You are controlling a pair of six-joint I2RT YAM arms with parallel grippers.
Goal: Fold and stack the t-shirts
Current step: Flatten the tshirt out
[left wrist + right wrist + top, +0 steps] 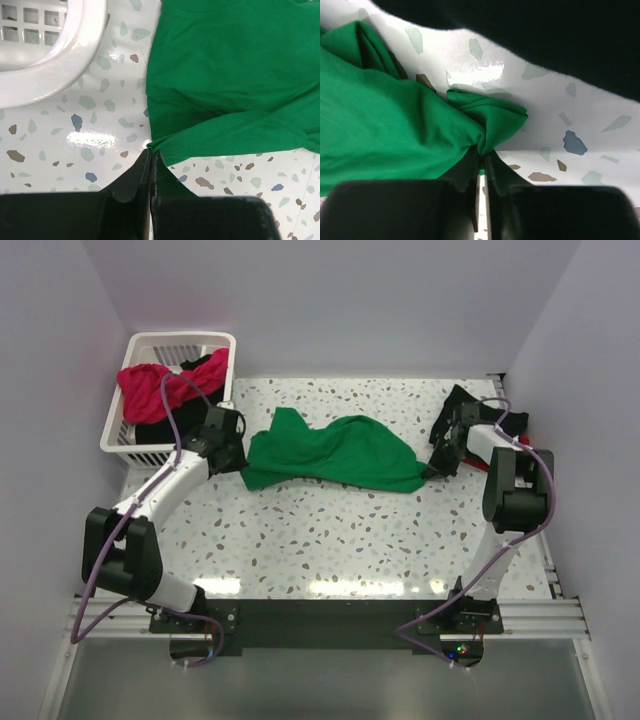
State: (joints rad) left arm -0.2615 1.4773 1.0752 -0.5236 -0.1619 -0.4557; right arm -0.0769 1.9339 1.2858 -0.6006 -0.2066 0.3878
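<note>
The green shirt [335,453] lies crumpled across the middle of the desk [330,540], stretched roughly left to right but bunched and creased, with no fold made in it yet. Its left end sits just beside the basket [215,340], its right end near the far right of the desk.

The left end effector [151,154] is clenched on the shirt's left corner. The wrist view shows the jaws closed together with a stitched hem edge pinched between the tips. The right end effector [482,156] is likewise clamped on the opposite end, where the cloth gathers into a tight knot of folds right at its tips.

Judging by this, the step in hand is the spreading-out: both ends are gripped so the shirt can be flattened before any folding. Stacking is a long way off.

The next move likely calls for both arms to lift slightly and draw apart together, tensioning the cloth evenly, then to lay it flat. The right grip holds several layers bunched up, so that corner may not open out cleanly. The left grip is thin and near the hem, so a sharp tug could slip it free.

In the basket a red shirt [150,388] and a black shirt [152,430] wait their turn.
</note>
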